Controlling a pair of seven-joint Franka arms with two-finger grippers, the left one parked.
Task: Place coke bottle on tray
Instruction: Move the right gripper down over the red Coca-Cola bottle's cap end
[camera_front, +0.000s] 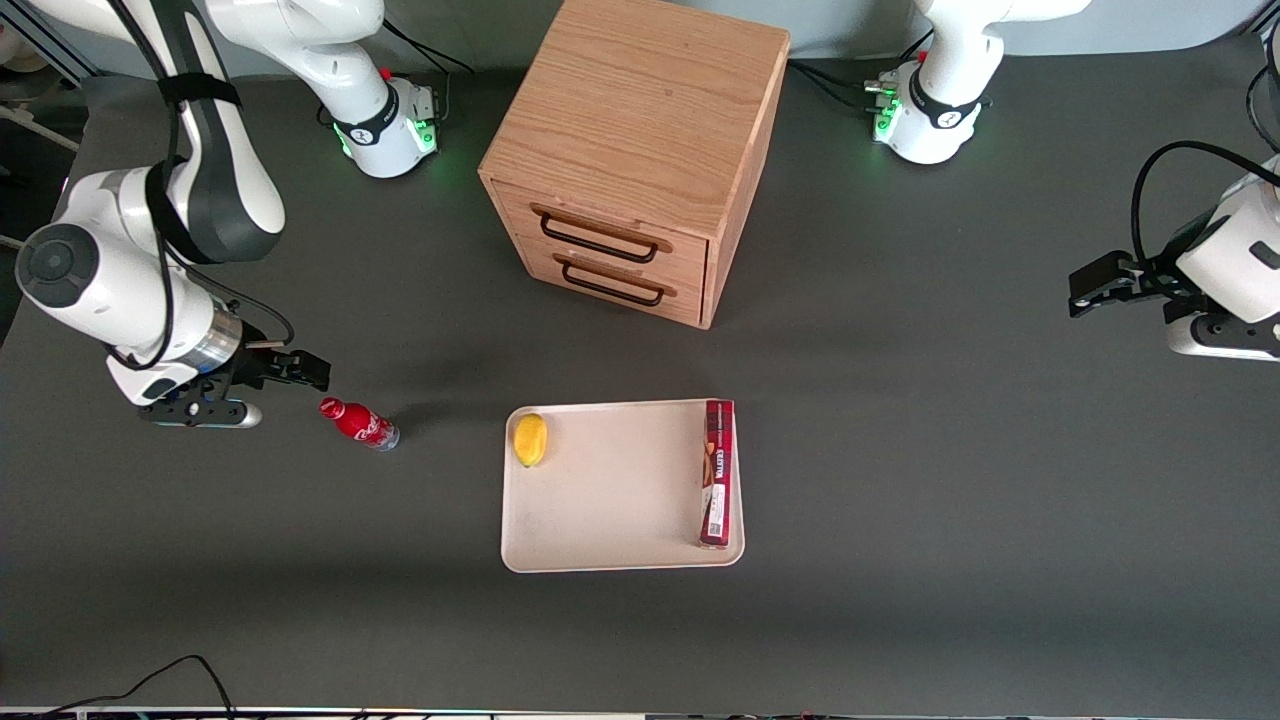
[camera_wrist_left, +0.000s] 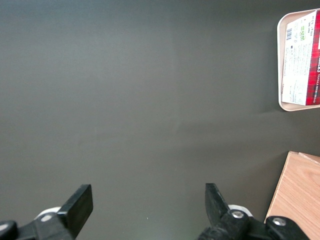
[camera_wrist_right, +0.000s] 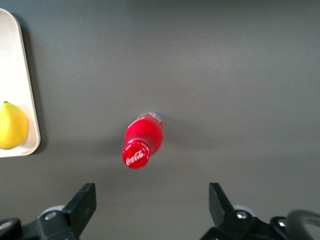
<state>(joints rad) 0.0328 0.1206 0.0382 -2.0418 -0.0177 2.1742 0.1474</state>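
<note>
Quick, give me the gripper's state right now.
Gripper: open, holding nothing, hovering above the table beside the upright coke bottle, which stands off the tray.

Even overhead light — soft shadows

Right arm's gripper above table, fingers wide apart.
</note>
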